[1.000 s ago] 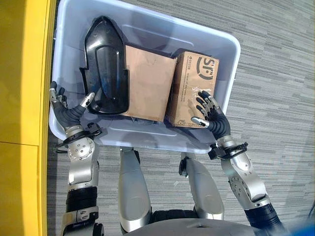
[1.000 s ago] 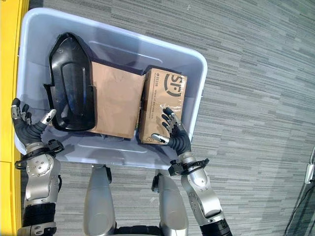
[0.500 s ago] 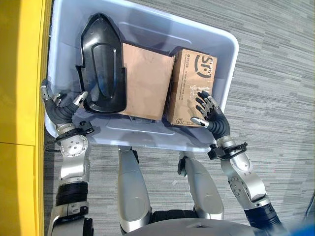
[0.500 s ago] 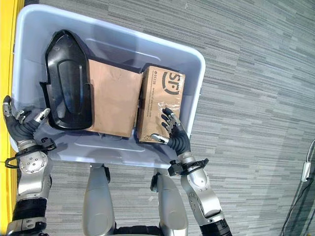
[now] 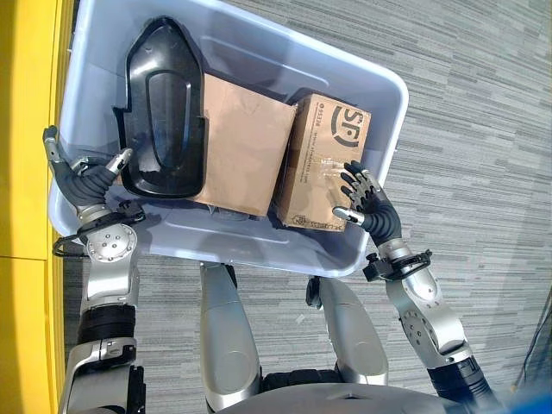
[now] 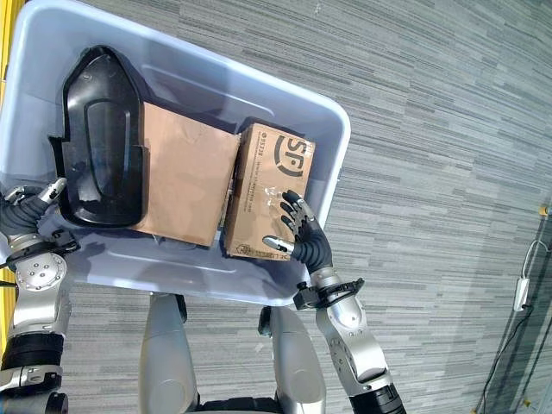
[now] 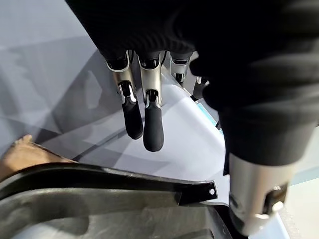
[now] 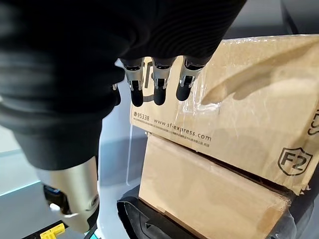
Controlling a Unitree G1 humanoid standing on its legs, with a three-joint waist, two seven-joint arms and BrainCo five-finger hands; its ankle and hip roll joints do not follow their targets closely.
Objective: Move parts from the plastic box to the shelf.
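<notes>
1. The left hand (image 5: pixel 79 181) is beside the black part (image 5: pixel 161 112) at the plastic box (image 5: pixel 379 95) wall, fingers relaxed, empty.
2. The right hand (image 5: pixel 366 205) stays spread against the printed carton (image 5: pixel 323 164), beside the plain carton (image 5: pixel 241 142).
3. Nothing is lifted yet; every part remains inside.

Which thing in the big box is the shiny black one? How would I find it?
Look for the pale plastic box on the grey floor. Three things lie inside; the black part is nearest the yellow edge, by the left robot hand. It is glossy, dark and pointed, while the plain cardboard box and printed cardboard box are brown.
</notes>
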